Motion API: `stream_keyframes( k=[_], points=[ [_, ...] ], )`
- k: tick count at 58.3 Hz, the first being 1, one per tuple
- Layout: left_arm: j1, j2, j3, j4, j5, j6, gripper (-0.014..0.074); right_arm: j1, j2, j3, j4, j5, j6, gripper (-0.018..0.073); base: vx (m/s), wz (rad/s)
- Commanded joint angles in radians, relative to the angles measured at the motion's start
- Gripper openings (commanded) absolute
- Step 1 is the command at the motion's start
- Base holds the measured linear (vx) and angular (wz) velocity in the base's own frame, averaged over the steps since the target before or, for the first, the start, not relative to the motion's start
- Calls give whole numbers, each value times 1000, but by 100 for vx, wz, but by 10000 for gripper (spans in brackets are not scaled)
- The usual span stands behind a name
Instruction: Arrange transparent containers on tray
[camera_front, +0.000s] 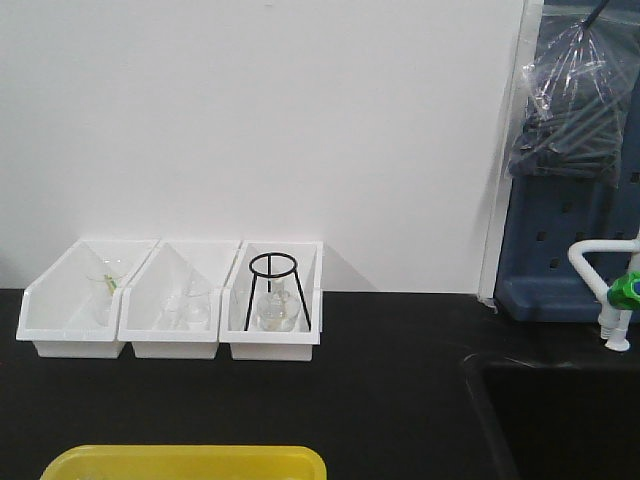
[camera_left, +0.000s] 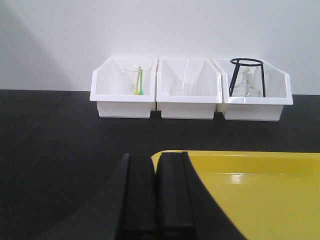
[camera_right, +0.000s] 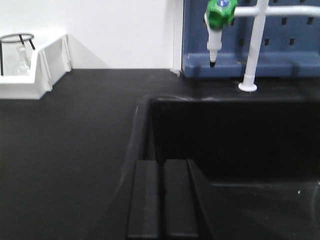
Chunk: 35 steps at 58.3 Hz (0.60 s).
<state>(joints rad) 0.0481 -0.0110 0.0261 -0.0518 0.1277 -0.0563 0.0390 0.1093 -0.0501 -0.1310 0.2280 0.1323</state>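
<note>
The yellow tray (camera_front: 185, 462) lies at the near edge of the black bench, and its inside (camera_left: 260, 200) looks bare. The only transparent glassware in view sits in three white bins at the back. There is a beaker (camera_left: 136, 75) with a yellow-green stick, a second beaker (camera_left: 185, 89), and a flask (camera_left: 245, 85) under a black tripod (camera_left: 246, 62). My left gripper (camera_left: 156, 156) is shut and holds nothing, just at the tray's left far corner. My right gripper (camera_right: 161, 162) is shut and holds nothing, over the left rim of the sink (camera_right: 225, 135).
The white bins (camera_front: 175, 335) stand side by side against the white wall. At the right are the sunken black sink (camera_front: 560, 420), a white tap with a green knob (camera_front: 620, 290), a blue pegboard (camera_front: 570, 230) and a hanging plastic bag (camera_front: 570, 110).
</note>
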Motion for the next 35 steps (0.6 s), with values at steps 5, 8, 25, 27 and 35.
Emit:
stream_keyframes(
  k=[5,8,25,27,35],
  points=[
    [5,-3,38,-2,-89,-1,-7,-8,-138,94,-7,-56,-16,-13,0,0],
    [5,-4,38,-2,-89,-1,-7,-7,-116,85,-7,-9,-16,-13,0,0],
    [5,-2,38,-2,-89,-1,-7,-7,-104,89,-4,3,-16,-13,0,0],
    [5,-2,38,-2,-89,-1,-7,-7,-104,89,-4,3,-16,-13,0,0],
    [5,-2,38,-2,-89,-1,-7,-7,-104,89,-4,3,-16,-13,0,0]
  ],
)
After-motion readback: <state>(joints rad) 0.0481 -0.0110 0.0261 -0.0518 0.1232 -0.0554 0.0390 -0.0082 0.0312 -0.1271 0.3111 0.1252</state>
